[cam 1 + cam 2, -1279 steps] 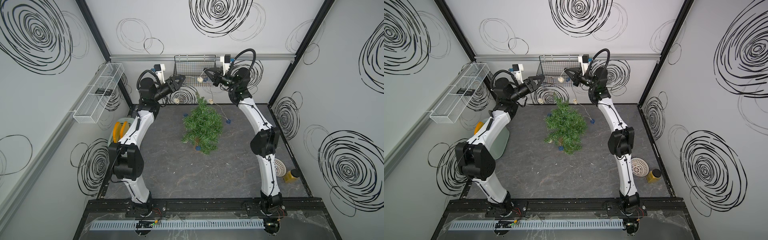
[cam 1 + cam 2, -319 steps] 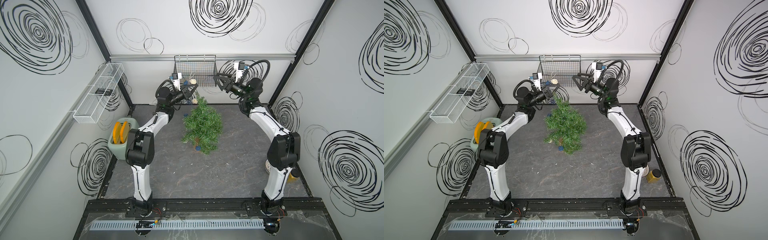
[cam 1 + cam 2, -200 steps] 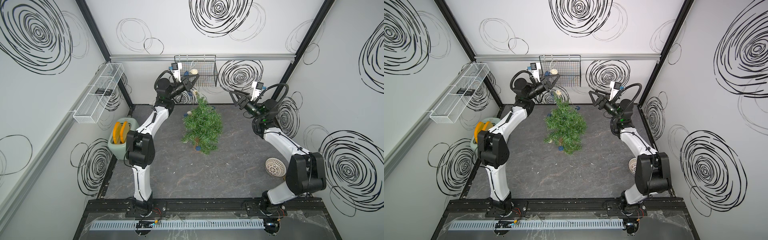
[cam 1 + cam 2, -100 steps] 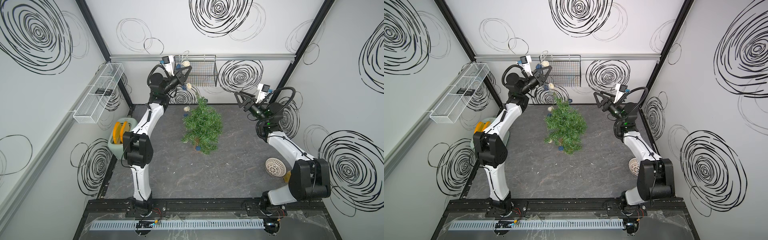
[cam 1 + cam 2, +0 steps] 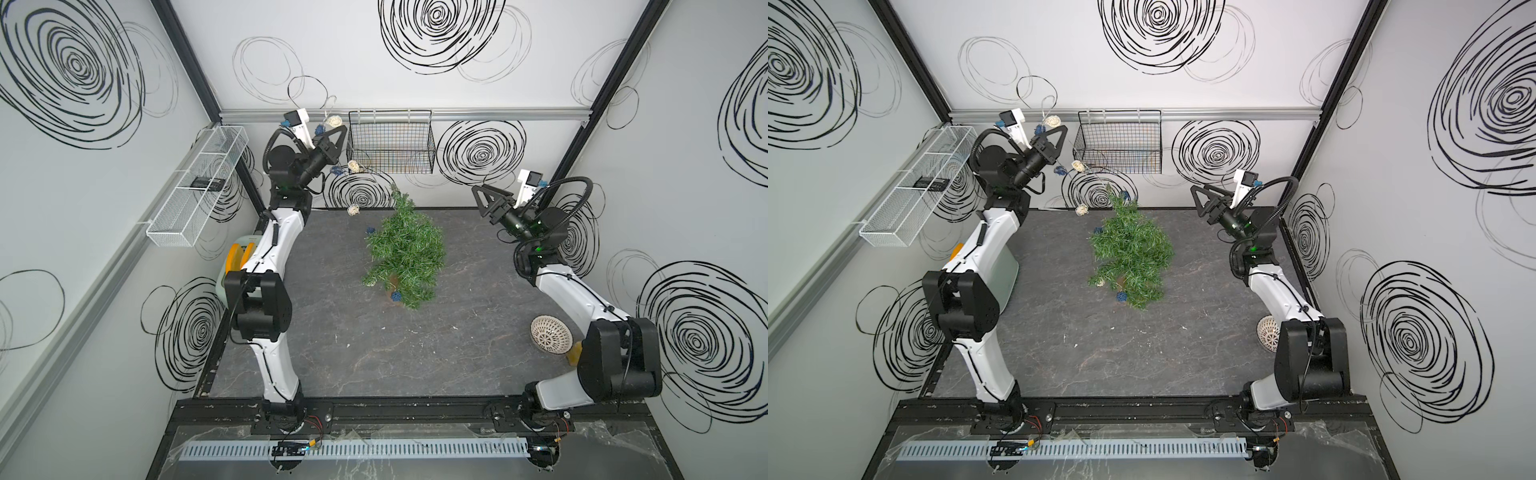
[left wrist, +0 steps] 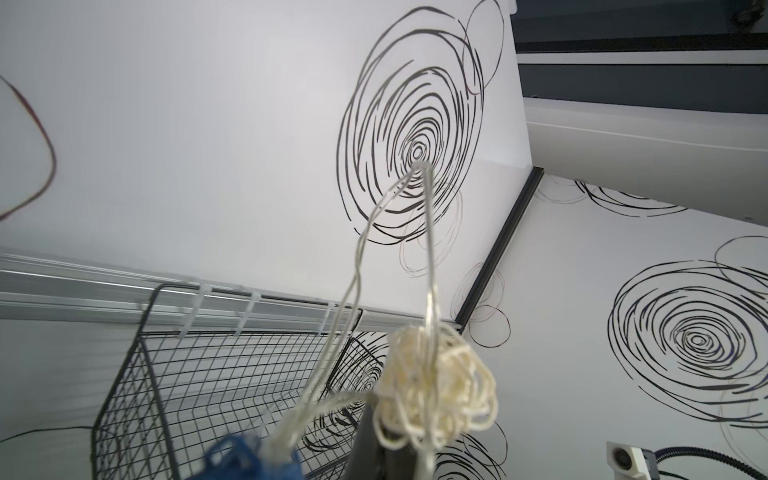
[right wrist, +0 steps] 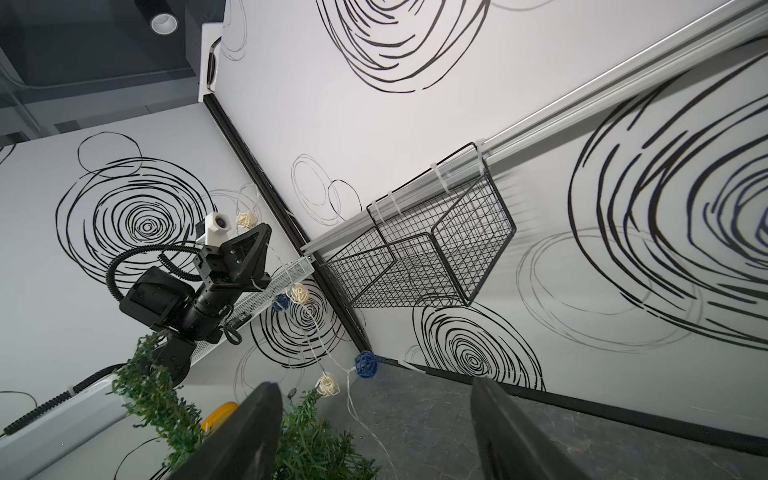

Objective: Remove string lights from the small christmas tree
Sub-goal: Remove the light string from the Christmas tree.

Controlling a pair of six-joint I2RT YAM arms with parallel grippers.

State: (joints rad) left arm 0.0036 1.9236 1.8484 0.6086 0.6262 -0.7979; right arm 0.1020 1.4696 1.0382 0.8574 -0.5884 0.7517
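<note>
The left gripper is clamped tight on the string lights, with a cream ball and a blue one bunched right at its jaws. It has climbed from beside the treetop to high at 11 o'clock from the small christmas tree, next to the wire basket, so the upper strand now hangs free in the air. The right gripper, jaws spread and empty, has backed off to 2 o'clock. Two balls remain low at 7 o'clock. The wire there probably still threads the needles, though that is hard to see, so more pulling looks needed.
</note>
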